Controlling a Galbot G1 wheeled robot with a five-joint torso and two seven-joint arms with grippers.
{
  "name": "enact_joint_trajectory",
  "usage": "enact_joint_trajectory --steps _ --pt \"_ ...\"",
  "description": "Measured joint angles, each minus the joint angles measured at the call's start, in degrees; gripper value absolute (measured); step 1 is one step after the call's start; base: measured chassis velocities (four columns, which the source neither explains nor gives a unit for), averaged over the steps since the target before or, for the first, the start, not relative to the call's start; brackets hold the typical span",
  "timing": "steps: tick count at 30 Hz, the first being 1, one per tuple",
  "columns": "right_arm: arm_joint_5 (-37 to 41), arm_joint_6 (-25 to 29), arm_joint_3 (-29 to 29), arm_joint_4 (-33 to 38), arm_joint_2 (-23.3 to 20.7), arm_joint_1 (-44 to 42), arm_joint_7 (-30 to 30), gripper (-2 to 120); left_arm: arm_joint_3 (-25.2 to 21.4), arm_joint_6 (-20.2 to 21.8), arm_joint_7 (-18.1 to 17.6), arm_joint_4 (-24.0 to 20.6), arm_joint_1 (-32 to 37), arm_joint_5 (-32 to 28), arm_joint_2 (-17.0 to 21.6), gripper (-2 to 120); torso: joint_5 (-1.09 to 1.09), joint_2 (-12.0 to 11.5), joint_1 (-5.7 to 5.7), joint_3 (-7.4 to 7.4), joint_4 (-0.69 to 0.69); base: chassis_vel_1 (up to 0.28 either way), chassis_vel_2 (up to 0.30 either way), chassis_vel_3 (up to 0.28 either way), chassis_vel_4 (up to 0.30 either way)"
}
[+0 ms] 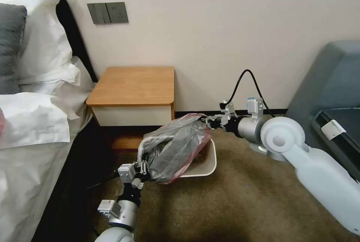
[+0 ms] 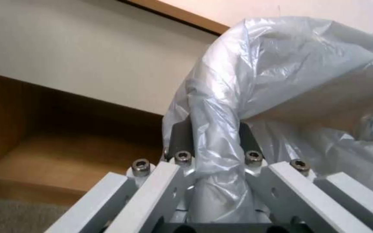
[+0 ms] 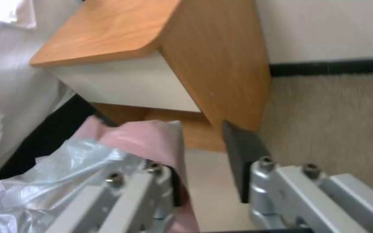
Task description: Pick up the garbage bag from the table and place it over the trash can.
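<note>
Head view: the garbage bag (image 1: 176, 146) is draped over the near-left part of the trash can (image 1: 208, 167), which stands on the carpet in front of the bench (image 1: 133, 86). The left claw (image 1: 143, 170) is seen at the bag's near edge, the right claw (image 1: 207, 122) at its far pink rim.

Left wrist view: a bunched fold of bag (image 2: 221, 129) is clamped between the left claw's fingers (image 2: 181, 137).

Right wrist view: the right claw (image 3: 204, 161) is parted, with the pink rim (image 3: 143, 139) lying against one finger.

— Where is the bench (image 1: 133, 85)?
— Against the wall, the bed (image 1: 33, 122) to its left.
— And the trash can (image 1: 210, 167)?
— On the carpet before the bench, the garbage bag (image 1: 176, 148) draped over its left part, between both tools.
</note>
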Motion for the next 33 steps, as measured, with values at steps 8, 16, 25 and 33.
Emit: enact_joint_trajectory --steps 8,16,25,33 --pt "7.02 0.09 2.33 0.86 -2.27 -2.71 5.92 55 -0.27 0.64 -0.25 -0.21 -0.46 -2.03 0.08 7 -0.01 0.00 0.00 0.00 0.00 0.000 0.000 0.000 0.000" --pt "5.73 0.19 2.46 1.25 -3.79 -5.23 7.08 86 -0.44 0.72 -0.30 -0.27 -0.76 -2.34 0.29 7 0.00 0.00 0.00 0.00 0.00 0.000 0.000 0.000 0.000" --pt "4.32 0.25 1.95 0.98 -4.14 -6.15 10.40 100 -0.88 0.62 -0.30 -0.40 -0.77 -2.43 0.39 7 -0.01 0.00 0.00 0.00 0.00 0.000 0.000 0.000 0.000" --pt "2.19 0.31 1.92 0.21 -4.27 -8.55 9.99 100 -0.67 0.53 -0.16 -0.64 -0.76 -2.63 0.27 7 0.00 0.00 0.00 0.00 0.01 0.000 0.000 0.000 0.000"
